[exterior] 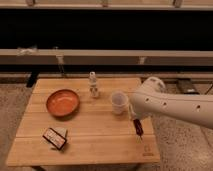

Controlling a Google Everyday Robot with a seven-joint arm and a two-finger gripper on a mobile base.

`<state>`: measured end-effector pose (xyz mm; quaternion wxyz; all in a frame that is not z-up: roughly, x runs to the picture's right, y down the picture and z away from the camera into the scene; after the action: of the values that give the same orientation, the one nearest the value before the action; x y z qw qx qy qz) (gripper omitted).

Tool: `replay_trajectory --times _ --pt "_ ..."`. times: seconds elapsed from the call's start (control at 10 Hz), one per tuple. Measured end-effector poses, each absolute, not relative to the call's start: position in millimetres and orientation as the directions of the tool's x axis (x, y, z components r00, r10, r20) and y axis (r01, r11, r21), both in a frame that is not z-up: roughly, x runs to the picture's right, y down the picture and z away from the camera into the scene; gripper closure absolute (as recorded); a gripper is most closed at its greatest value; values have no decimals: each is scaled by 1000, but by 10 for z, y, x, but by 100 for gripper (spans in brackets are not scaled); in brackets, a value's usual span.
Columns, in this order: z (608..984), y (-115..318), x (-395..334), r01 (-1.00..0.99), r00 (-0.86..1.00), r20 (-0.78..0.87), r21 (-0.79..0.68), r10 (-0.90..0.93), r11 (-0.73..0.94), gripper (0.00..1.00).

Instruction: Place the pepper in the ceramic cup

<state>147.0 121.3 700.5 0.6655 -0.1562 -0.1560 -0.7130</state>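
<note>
The pepper, a small dark red-brown pod, hangs upright under my white arm near the table's right front, well above the wood. My gripper is shut on its upper end, mostly hidden behind the bulky arm link. The white ceramic cup stands upright on the table, just left of and behind the gripper, and its right side touches the arm's outline. The cup's inside is partly visible.
An orange bowl sits on the left of the wooden table. A slim white bottle stands behind the cup. A flat dark box with a white label lies at the front left. The table's right edge is close to the gripper.
</note>
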Motion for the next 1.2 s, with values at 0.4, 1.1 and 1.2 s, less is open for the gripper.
replay_trajectory --times 0.4,1.1,1.2 --pt "7018 310 1224 974 -206 249 149 -946 -173 100" --pt "7641 -393 430 904 -326 123 331 -937 -271 100" --pt "7727 -405 380 899 -335 124 339 -934 -278 98"
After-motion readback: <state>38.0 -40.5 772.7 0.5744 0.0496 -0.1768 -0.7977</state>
